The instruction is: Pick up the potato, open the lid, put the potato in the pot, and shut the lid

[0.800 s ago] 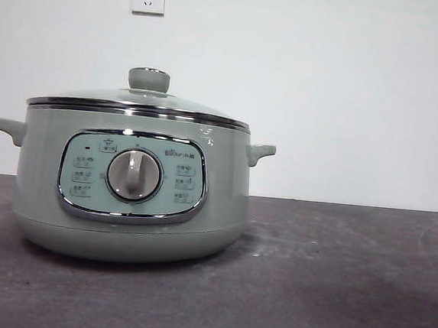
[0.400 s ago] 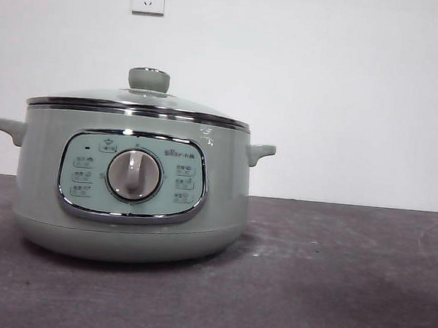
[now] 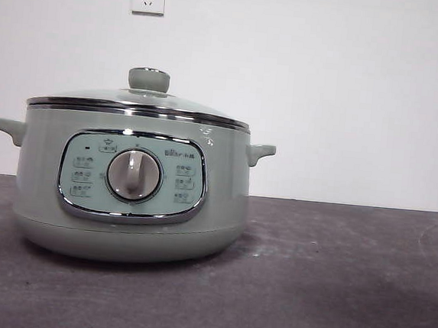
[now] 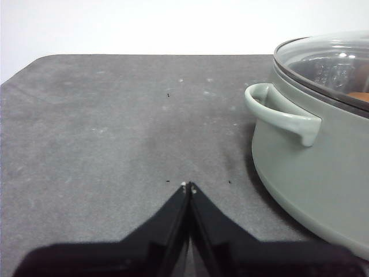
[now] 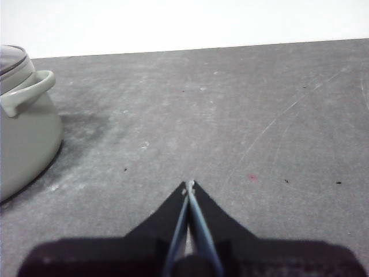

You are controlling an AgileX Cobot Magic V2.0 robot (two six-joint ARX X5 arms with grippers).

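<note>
Glass lid point(image 3: 132, 100) seated on pot point(image 3: 129, 191); panel writing unreadable; both hands pressed together.

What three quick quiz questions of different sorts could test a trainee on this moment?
1. True or false: the lid sits closed on the pot.
2. Multiple choice: the left gripper is A) shut on the lid's knob, B) shut and holding nothing, beside the pot, C) open over the pot.
3. Short answer: where does something orange-brown show?

Key:
1. True.
2. B; the right gripper is likewise shut and holding nothing, over the table.
3. Inside the pot, through the glass lid in the left wrist view; probably the potato, though only an edge shows.
</note>
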